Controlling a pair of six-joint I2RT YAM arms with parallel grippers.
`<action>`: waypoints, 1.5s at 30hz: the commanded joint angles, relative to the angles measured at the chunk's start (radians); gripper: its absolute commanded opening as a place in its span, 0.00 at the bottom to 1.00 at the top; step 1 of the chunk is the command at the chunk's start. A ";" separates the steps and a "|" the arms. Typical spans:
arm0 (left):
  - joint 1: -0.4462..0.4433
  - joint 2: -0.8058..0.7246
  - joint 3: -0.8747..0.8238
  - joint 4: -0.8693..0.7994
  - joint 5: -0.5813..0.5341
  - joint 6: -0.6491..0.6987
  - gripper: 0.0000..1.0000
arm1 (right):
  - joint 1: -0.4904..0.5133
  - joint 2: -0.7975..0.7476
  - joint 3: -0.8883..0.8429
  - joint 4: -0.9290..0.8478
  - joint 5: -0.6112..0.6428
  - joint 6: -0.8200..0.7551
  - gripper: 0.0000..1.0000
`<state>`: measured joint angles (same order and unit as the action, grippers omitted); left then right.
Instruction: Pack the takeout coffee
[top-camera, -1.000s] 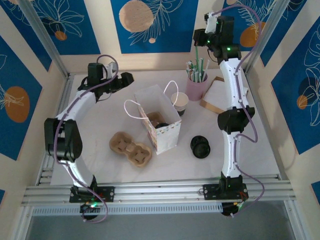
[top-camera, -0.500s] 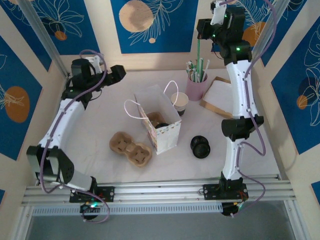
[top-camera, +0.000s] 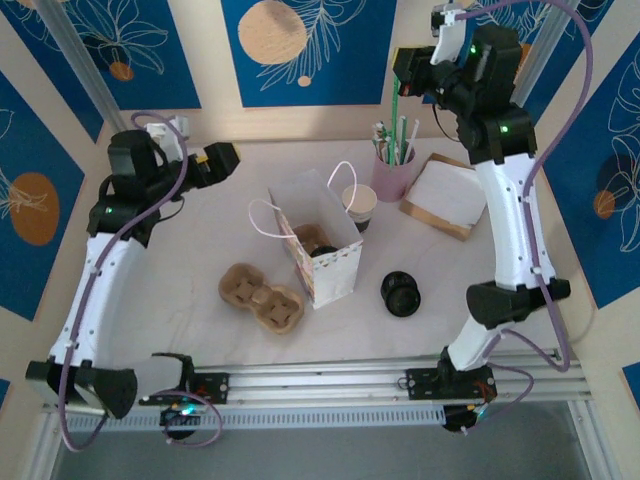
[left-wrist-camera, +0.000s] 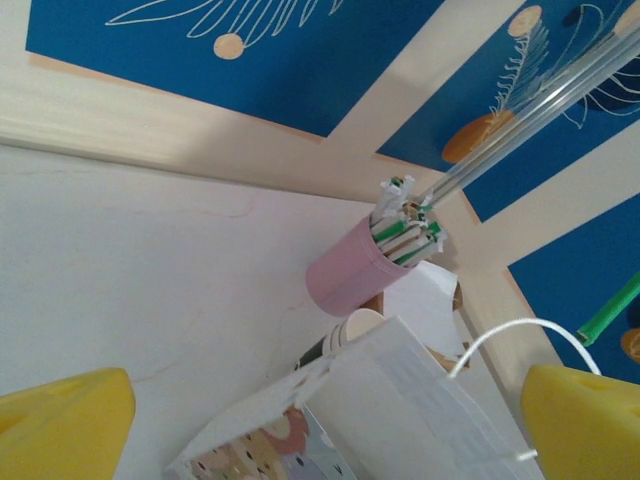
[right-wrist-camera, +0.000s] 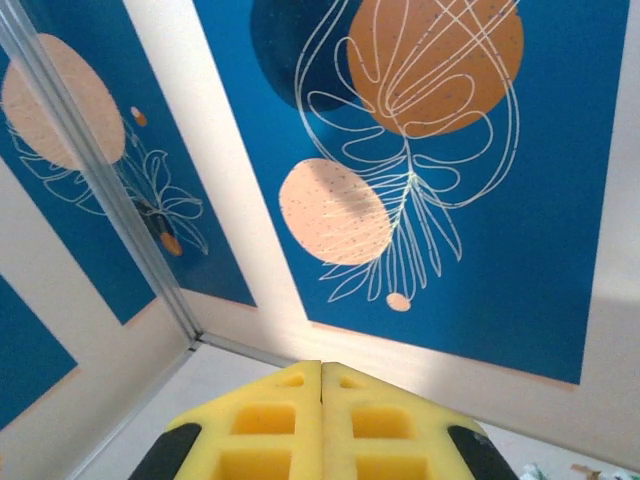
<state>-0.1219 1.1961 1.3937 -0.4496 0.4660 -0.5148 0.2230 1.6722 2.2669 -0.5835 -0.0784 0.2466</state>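
looks like the takeout coffee (top-camera: 322, 244) is tucked inside the paper bag (top-camera: 335, 270) in the middle of the desk (top-camera: 195, 250), left pincer (top-camera: 218, 160) hangs wide open far left, right pincer (right-wrist-camera: 321, 390) is clenched on what seems a green straw (top-camera: 396, 108) far right, so next I'd guess it lowers that into the bag

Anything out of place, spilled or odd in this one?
Nothing spilled or damaged. One oddity: the shut right claw seems to grip a green straw that dangles in mid-air above the pink straw holder.
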 joint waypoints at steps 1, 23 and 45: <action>0.005 -0.042 -0.010 -0.057 0.038 0.009 0.99 | 0.014 -0.063 -0.075 0.060 -0.038 0.041 0.00; 0.006 -0.284 -0.137 -0.147 0.030 0.014 1.00 | 0.305 -0.252 -0.165 0.023 -0.047 0.082 0.00; 0.005 -0.487 -0.263 -0.264 -0.086 0.033 1.00 | 0.569 -0.137 -0.152 0.031 0.021 0.095 0.00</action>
<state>-0.1219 0.7124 1.1454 -0.6941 0.3981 -0.4950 0.7700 1.5166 2.0964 -0.5613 -0.0891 0.3458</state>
